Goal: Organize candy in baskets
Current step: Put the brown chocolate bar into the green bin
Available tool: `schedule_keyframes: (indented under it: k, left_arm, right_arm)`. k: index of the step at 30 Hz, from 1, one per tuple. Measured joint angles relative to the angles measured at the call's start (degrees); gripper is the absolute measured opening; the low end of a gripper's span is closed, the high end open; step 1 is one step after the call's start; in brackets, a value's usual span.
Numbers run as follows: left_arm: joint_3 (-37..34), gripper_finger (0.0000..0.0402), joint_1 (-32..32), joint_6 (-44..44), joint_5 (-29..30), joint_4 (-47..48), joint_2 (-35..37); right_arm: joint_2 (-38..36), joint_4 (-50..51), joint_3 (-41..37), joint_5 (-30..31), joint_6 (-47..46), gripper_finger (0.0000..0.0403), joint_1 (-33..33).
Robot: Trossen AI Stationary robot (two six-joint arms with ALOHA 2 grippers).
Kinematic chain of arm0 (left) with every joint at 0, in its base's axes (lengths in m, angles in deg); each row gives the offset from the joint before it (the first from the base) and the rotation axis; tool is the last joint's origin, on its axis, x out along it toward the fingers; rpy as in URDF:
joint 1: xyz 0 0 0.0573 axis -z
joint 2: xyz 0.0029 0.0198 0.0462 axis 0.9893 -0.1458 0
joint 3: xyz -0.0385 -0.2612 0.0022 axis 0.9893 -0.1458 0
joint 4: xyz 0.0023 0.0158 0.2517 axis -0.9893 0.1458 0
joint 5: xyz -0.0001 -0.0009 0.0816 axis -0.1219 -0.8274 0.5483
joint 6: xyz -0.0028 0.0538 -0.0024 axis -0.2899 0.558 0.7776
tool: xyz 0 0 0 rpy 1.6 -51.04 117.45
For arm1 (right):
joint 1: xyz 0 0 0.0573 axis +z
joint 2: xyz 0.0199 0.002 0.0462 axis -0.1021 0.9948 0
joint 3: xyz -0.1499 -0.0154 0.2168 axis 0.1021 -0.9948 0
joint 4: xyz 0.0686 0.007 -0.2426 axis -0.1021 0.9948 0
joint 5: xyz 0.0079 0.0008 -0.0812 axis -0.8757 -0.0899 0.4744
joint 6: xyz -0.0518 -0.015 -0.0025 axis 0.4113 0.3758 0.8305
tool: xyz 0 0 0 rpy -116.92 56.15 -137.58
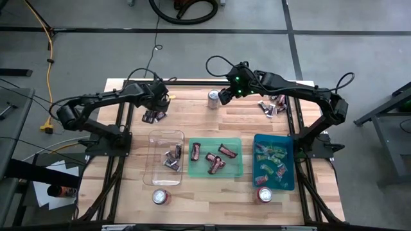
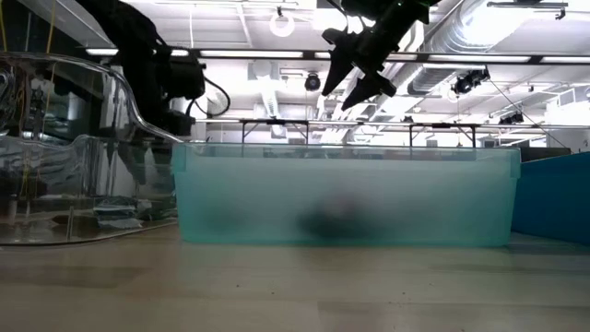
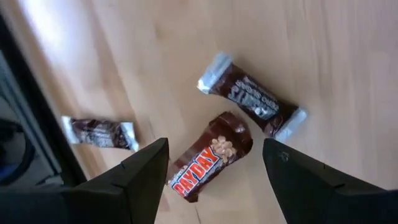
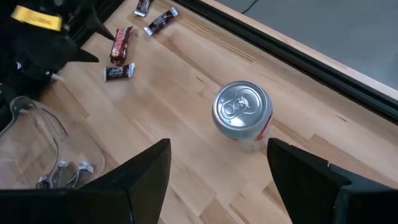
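Note:
My left gripper point(image 3: 214, 171) stands open, pointing down over the far left of the table point(image 1: 160, 104). A maroon PayDay candy point(image 3: 208, 157) lies on the wood between its fingers, untouched. A dark silver-ended candy point(image 3: 252, 96) and a second one point(image 3: 99, 132) lie beside it. My right gripper point(image 4: 217, 177) hangs open above a silver drink can point(image 4: 242, 115) at the far middle point(image 1: 225, 96). The clear basket point(image 1: 154, 168), green basket point(image 1: 215, 172) and teal basket point(image 1: 289, 160) stand in a row, each with candy inside.
More loose candy point(image 1: 273, 106) lies at the far right. Two more cans point(image 1: 160, 196) point(image 1: 264, 194) stand near the front edge. A black metal frame point(image 1: 115, 160) borders the table's sides. Bare wood lies between the baskets and the far edge.

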Motion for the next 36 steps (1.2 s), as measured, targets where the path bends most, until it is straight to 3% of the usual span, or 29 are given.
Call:
schedule_keyframes:
  k: [6, 16, 23, 27, 33, 36]
  left_arm:
    - [0.00, 0.0250, -0.02, 5.92, 4.14, -0.01, -4.35]
    - [0.00, 0.0250, 0.11, 6.94, 6.10, -0.60, -12.13]
    - [0.00, 0.0240, 0.98, 6.53, 6.42, -2.58, -13.83]
    - [0.00, 0.0181, 1.90, 5.40, 6.10, -5.38, -13.14]
    - [0.00, 0.0020, 0.66, -0.19, 6.01, -3.71, -13.10]
    - [0.00, 0.0018, -0.37, -2.62, 5.78, -2.21, -13.10]
  right_arm:
    - [0.00, 0.00, 0.00, 0.00, 0.41, 0.0261, 1.05]
    - [0.00, 0.47, 0.00, -0.11, 3.06, 0.0261, 3.86]
    - [0.00, 1.36, 0.02, -0.09, 3.00, 0.0261, 3.85]
    - [0.00, 1.36, 0.02, 0.17, 3.04, 0.0261, 3.85]
    - [0.00, 1.50, 0.02, 2.16, 3.04, 0.0261, 3.85]
    - [0.00, 1.51, 0.02, 2.23, 3.04, 0.0261, 3.85]
